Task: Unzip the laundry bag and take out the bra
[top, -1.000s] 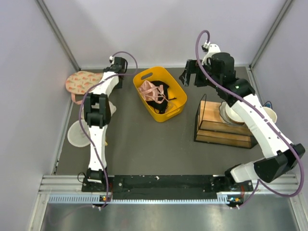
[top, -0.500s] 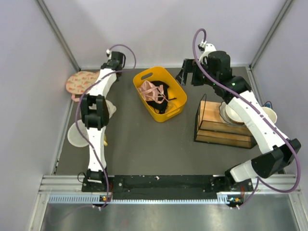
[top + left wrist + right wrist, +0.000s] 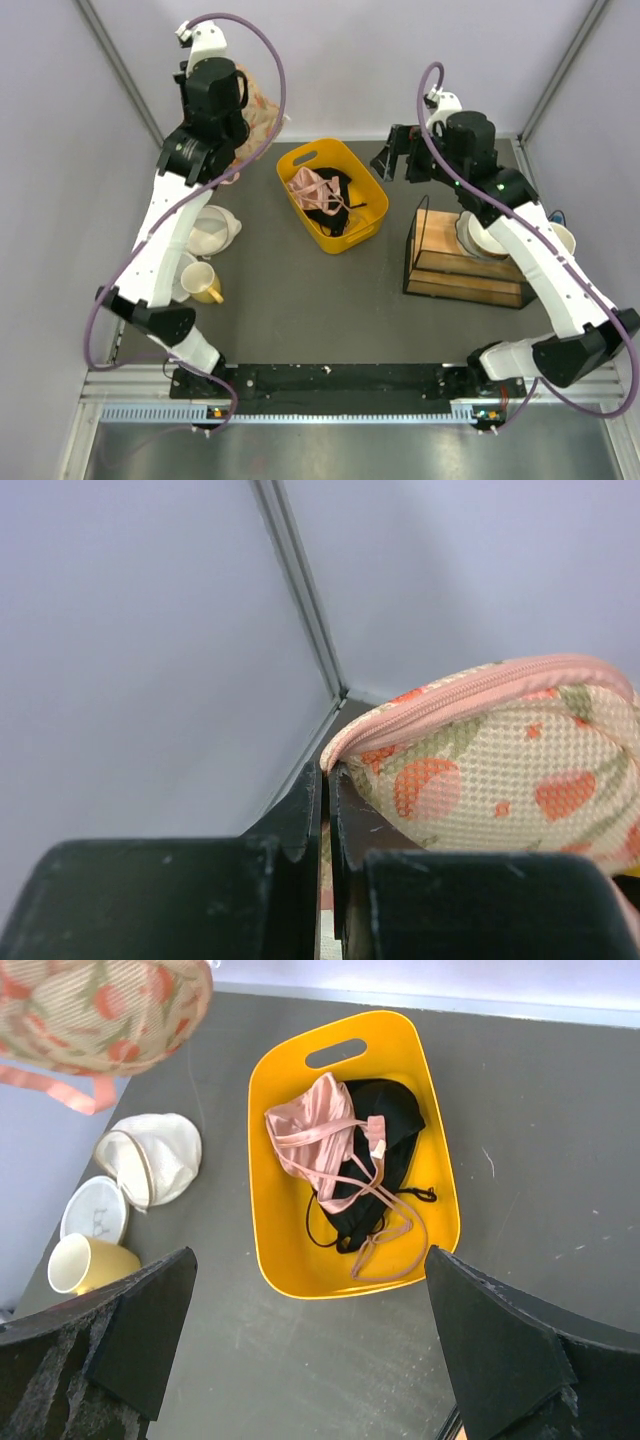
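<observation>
The left tool (image 3: 324, 790), its fingers nearly closed, pinches the zip edging of the laundry bag (image 3: 500, 760) and holds it clear of the counter (image 3: 540, 1160). The right tool (image 3: 310, 1310) hangs spread wide, gripping nothing, above a yellow basket (image 3: 440, 1160). The bra (image 3: 160, 1155) lies in the basket below, left of that tool.

We are looking at a dark grey tabletop (image 3: 300, 300). A yellow basket (image 3: 290, 1255) is sitting toward its far middle and a wooden tray with a wire frame (image 3: 450, 275) is standing at the right. A white domed pouch (image 3: 212, 230), a white disc (image 3: 95, 1210) and a yellow mug (image 3: 205, 285) are lying along the left side.
</observation>
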